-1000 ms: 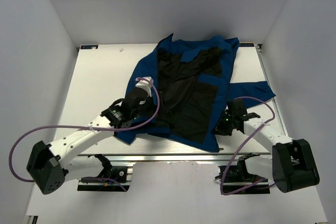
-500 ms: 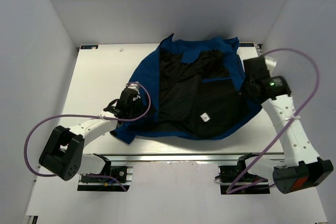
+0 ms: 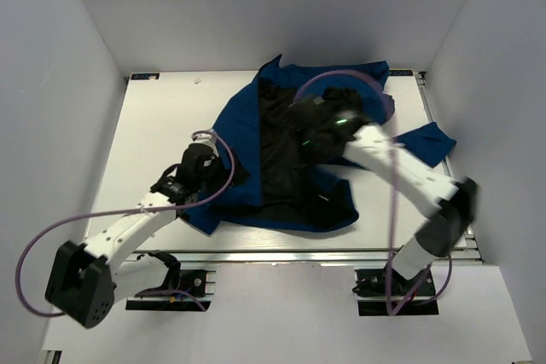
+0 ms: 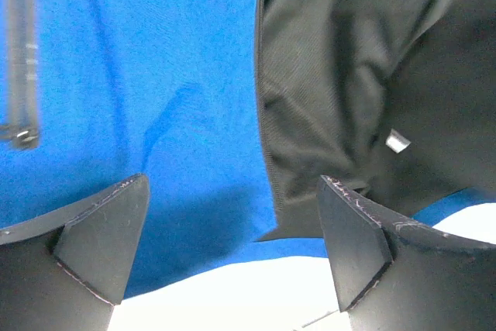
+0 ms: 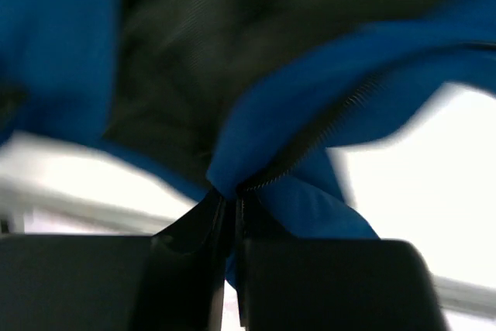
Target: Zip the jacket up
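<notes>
Right gripper (image 5: 230, 205) is clenched on the jacket (image 3: 237, 121) by its zipper edge (image 5: 310, 143) (left gripper (image 4: 232, 184) gapes empty); I'd draw it across flat, slowly.

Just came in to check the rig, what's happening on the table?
A large royal-blue fabric jacket lies open on the table, black lining up. The robot's right pincer is shut on a blue front edge with zipper teeth, over the jacket's middle. The left pincer hangs open over the other edge, holding nothing. Nothing is zipped yet.
</notes>
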### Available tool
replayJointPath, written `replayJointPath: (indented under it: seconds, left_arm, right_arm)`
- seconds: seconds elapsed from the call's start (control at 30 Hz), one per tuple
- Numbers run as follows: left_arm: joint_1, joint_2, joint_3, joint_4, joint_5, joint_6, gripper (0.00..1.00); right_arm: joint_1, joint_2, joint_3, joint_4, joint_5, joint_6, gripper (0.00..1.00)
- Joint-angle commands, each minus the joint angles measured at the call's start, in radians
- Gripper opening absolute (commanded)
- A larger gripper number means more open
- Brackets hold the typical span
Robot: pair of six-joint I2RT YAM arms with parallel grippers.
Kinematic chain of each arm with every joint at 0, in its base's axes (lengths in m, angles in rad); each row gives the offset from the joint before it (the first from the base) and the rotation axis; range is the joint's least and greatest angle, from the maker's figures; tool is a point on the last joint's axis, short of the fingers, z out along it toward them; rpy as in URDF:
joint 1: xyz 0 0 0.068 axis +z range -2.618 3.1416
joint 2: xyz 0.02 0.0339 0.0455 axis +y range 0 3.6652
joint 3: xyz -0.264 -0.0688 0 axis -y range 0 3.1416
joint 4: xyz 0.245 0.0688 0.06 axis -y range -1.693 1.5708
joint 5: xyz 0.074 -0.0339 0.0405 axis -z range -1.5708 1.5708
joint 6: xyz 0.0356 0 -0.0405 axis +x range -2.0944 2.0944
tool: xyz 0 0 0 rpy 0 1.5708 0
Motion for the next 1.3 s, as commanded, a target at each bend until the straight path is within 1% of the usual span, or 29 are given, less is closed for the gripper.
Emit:
replayJointPath:
  seconds: [0.0,0.03,0.07,0.1,0.13,0.17,0.2,0.23,0.27,0.33,0.37,0.4,0.43,0.5,0.53,0.57,0.6,0.63,0.7,0.73,0.77,0.83,0.87,0.93,1.03,1.13,1.17,1.23,1.27]
  left_arm:
    - [0.001,-0.120,0.070,-0.162,-0.124,-0.072,0.98]
    - [0.001,-0.163,0.078,-0.228,-0.159,-0.078,0.98]
    - [0.001,-0.180,0.095,-0.264,-0.180,-0.086,0.98]
    - [0.001,-0.192,0.105,-0.331,-0.194,-0.095,0.98]
    - [0.000,-0.204,0.112,-0.357,-0.207,-0.095,0.98]
    - [0.001,-0.218,0.118,-0.379,-0.219,-0.095,0.98]
    - [0.001,-0.221,0.118,-0.411,-0.222,-0.095,0.98]
    - [0.001,-0.221,0.118,-0.420,-0.219,-0.092,0.98]
    - [0.001,-0.218,0.115,-0.425,-0.208,-0.092,0.98]
    - [0.001,-0.206,0.098,-0.390,-0.175,-0.078,0.98]
    - [0.001,-0.198,0.081,-0.340,-0.118,-0.065,0.98]
    - [0.001,-0.194,0.073,-0.339,-0.081,-0.049,0.98]
    - [0.001,-0.188,0.066,-0.277,-0.046,-0.039,0.98]
    - [0.001,-0.163,0.057,-0.194,0.076,-0.003,0.98]
    - [0.000,-0.154,0.058,-0.169,0.115,0.007,0.98]
    - [0.000,-0.143,0.061,-0.146,0.155,0.021,0.98]
    - [-0.002,-0.132,0.064,-0.100,0.237,0.055,0.98]
    - [-0.012,-0.114,0.073,-0.083,0.270,0.070,0.98]
    - [-0.037,-0.093,0.090,-0.056,0.321,0.133,0.98]
    - [-0.075,-0.062,0.113,-0.055,0.339,0.155,0.98]
    - [-0.101,-0.047,0.125,-0.057,0.338,0.181,0.98]
    - [-0.170,-0.013,0.141,-0.052,0.330,0.245,0.98]
    - [-0.189,0.019,0.148,-0.045,0.336,0.262,0.98]
    - [-0.219,0.052,0.149,-0.013,0.374,0.297,0.98]
    - [-0.242,0.124,0.152,0.024,0.390,0.314,0.98]
    - [-0.247,0.205,0.175,0.009,0.353,0.328,0.98]
    - [-0.249,0.223,0.181,0.006,0.353,0.339,0.98]
    - [-0.250,0.269,0.190,0.017,0.379,0.357,0.98]
    - [-0.252,0.282,0.193,0.018,0.391,0.369,0.98]
  right_arm:
    - [0.164,0.148,-0.062,0.161,-0.194,0.028,0.08]
    - [0.184,0.178,-0.077,0.194,-0.223,0.020,0.10]
    - [0.202,0.203,-0.085,0.223,-0.263,0.026,0.20]
    - [0.204,0.227,-0.099,0.292,-0.283,0.034,0.27]
    - [0.204,0.225,-0.144,0.338,-0.321,0.036,0.36]
    - [0.204,0.214,-0.175,0.383,-0.387,0.042,0.51]
    - [0.202,0.177,-0.206,0.424,-0.415,0.039,0.57]
    - [0.202,0.153,-0.234,0.490,-0.436,0.033,0.63]
    - [0.199,0.125,-0.290,0.513,-0.449,0.028,0.74]
    - [0.186,0.035,-0.336,0.535,-0.435,0.022,0.79]
    - [0.155,-0.032,-0.381,0.532,-0.405,0.032,0.89]
    - [0.131,-0.068,-0.402,0.529,-0.391,0.037,0.89]
    - [0.098,-0.099,-0.424,0.521,-0.386,0.043,0.90]
    - [-0.038,-0.192,-0.482,0.500,-0.387,0.057,0.89]
    - [-0.142,-0.220,-0.499,0.495,-0.394,0.056,0.89]
    - [-0.190,-0.246,-0.511,0.485,-0.392,0.051,0.89]
    - [-0.242,-0.290,-0.525,0.474,-0.383,0.045,0.89]
    - [-0.333,-0.304,-0.524,0.460,-0.342,0.042,0.89]
    - [-0.424,-0.331,-0.518,0.439,-0.300,0.042,0.89]
    - [-0.522,-0.328,-0.510,0.434,-0.300,0.039,0.89]
    - [-0.570,-0.323,-0.505,0.434,-0.300,0.034,0.89]
    - [-0.661,-0.283,-0.504,0.471,-0.312,0.031,0.89]
    - [-0.743,-0.260,-0.499,0.487,-0.361,0.033,0.89]
    - [-0.819,-0.175,-0.463,0.530,-0.447,0.022,0.89]
    - [-0.824,-0.046,-0.400,0.599,-0.499,0.010,0.89]
    - [-0.824,0.098,-0.343,0.645,-0.539,0.016,0.88]
    - [-0.824,0.160,-0.305,0.662,-0.548,0.017,0.80]
    - [-0.824,0.206,-0.285,0.717,-0.611,0.028,0.68]
    - [-0.824,0.241,-0.256,0.771,-0.625,0.033,0.45]
